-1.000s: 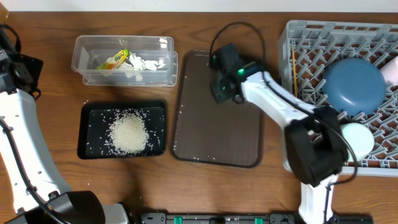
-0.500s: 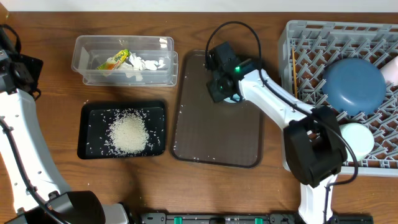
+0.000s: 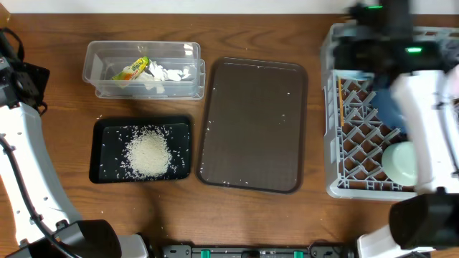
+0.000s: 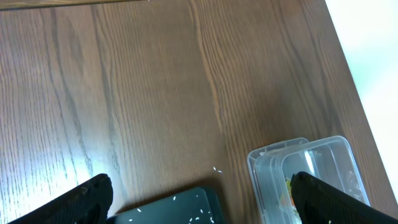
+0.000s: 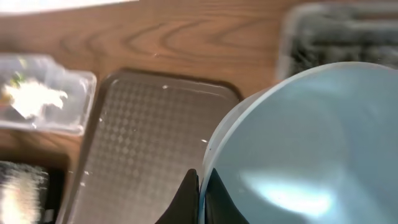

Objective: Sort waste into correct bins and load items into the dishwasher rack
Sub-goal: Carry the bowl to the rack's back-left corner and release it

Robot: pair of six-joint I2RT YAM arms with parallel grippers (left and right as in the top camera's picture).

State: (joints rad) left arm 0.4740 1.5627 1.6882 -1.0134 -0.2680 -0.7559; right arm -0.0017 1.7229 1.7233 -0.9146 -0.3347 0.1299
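The right tool (image 5: 199, 186) is pinching the blue bowl (image 5: 298, 137) by its rim and is needing a slow, gentle drop onto the rack (image 3: 333, 143) at the upper right.

The left arm (image 3: 21, 161) stands along the left edge of the overhead view. Its white link runs from the bottom up to a dark wrist near the top-left corner. The left hand (image 4: 205, 198) points down, its two black fingers (image 4: 87, 196) spread wide with nothing between them. The right arm (image 3: 427, 129) reaches up from the bottom right, with its white forearm lengthwise in the overhead view and its dark wrist blurred at the top. The right hand (image 5: 198, 196) is pinched tight on the rim of a light blue bowl (image 5: 311, 143).
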